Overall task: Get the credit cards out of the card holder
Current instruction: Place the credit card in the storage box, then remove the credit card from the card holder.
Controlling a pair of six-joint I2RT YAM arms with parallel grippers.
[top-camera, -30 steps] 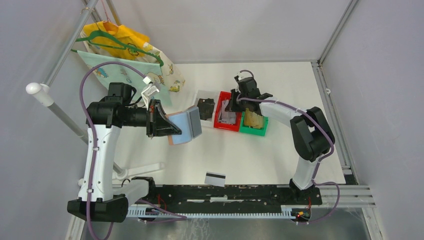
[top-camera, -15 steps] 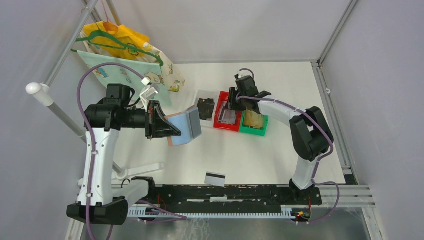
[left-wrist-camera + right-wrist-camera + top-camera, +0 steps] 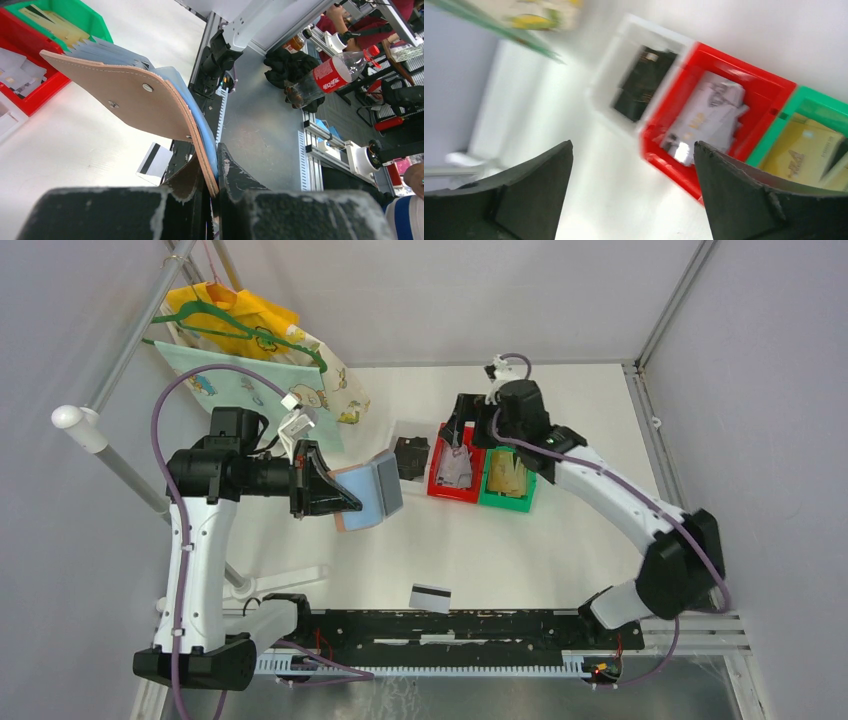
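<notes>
My left gripper is shut on one edge of the card holder, holding it up over the table's left middle. It is reddish-brown outside and light blue inside, and its pockets fan toward the bins. My right gripper hangs open and empty above the red bin. Silvery credit cards lie in that bin. A white card with a black stripe lies flat near the front rail.
A white bin with dark cards and a green bin with yellow cards flank the red one. Bags on a green hanger hang at the back left beside a slanted metal pole.
My right gripper has opened and lifted up and back from inside the red bin, its arm swinging out to the right. The left arm and card holder have stayed put.
</notes>
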